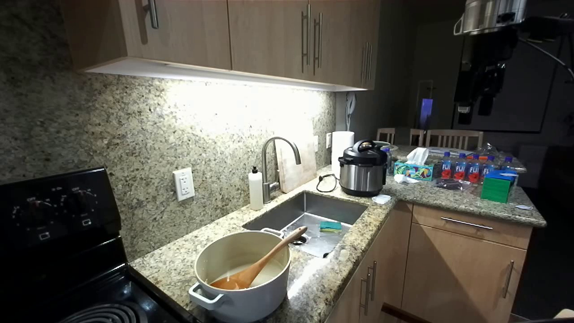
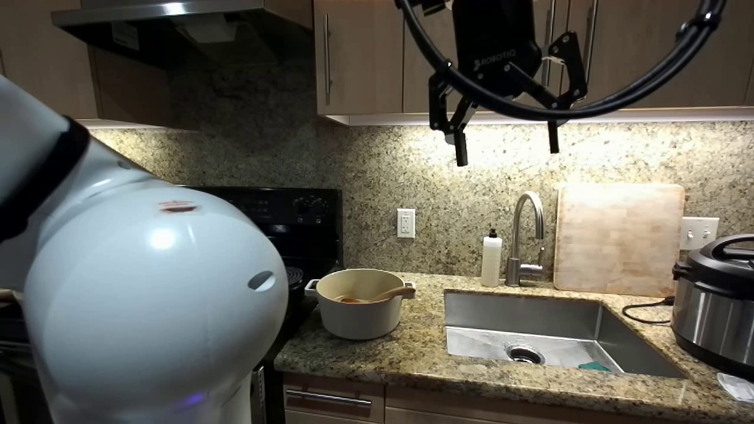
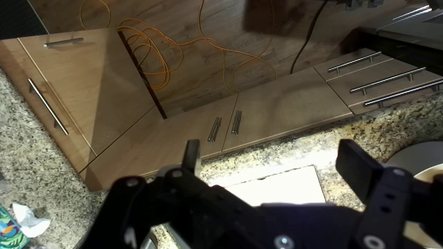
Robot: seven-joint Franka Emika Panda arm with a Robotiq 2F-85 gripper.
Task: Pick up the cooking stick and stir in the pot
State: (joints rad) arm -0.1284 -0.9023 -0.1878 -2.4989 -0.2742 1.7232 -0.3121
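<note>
The cooking stick (image 1: 265, 261), a light-brown wooden spoon, leans inside the pot (image 1: 255, 303), its wide end low and its handle sticking out over the rim on the sink side. In an exterior view the handle (image 2: 389, 294) of the cooking stick crosses the rim of the cream pot (image 2: 360, 321). My gripper (image 2: 508, 158) hangs high above the sink, well apart from both, pointing down. Its jaws stand wide with nothing between them. In the wrist view, the gripper (image 3: 270, 147) frames the bright counter and sink; only part of the pot (image 3: 417, 155) shows at right, and the stick is not visible.
Beside the pot lies the sink (image 1: 309, 211) with a tall faucet (image 2: 537, 215) and a soap bottle (image 2: 491, 262). Upper cabinets (image 1: 269, 36) overhang the counter. The stove (image 1: 58, 224) adjoins the pot's other side. A lidded cooker (image 1: 362, 172) stands beyond the sink.
</note>
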